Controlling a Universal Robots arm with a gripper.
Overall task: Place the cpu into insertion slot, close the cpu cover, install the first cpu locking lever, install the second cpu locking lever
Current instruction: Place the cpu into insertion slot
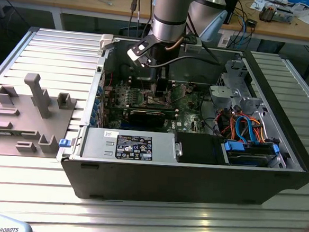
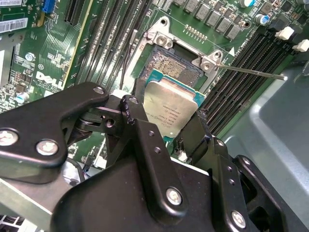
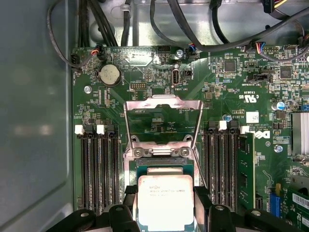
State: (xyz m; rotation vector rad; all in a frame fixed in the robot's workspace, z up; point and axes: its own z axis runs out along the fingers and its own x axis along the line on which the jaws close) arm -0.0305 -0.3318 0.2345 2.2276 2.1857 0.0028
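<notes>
**CPU pinched over socket, not yet seated**

The cpu is clamped by two opposite edges between the gripper fingers, with its silver top facing the wrist. The insertion slot lies just past the fingertips. Part of its contact field shows beyond the chip's far edge, so I judge the chip is offset from the recess and not down in it. Further out from the gripper, the cpu cover stands swung open. One locking lever juts sideways over the memory slots, which flank both fingers.

Risks:
- Lowering the chip off-square to the metal rim could bend contacts.
- Letting go while it is offset would leave it cocked on the rim.
- The fingers run close to the rim and could catch it.
- If jarred, the open cover could fall onto the fingers.
</notes>
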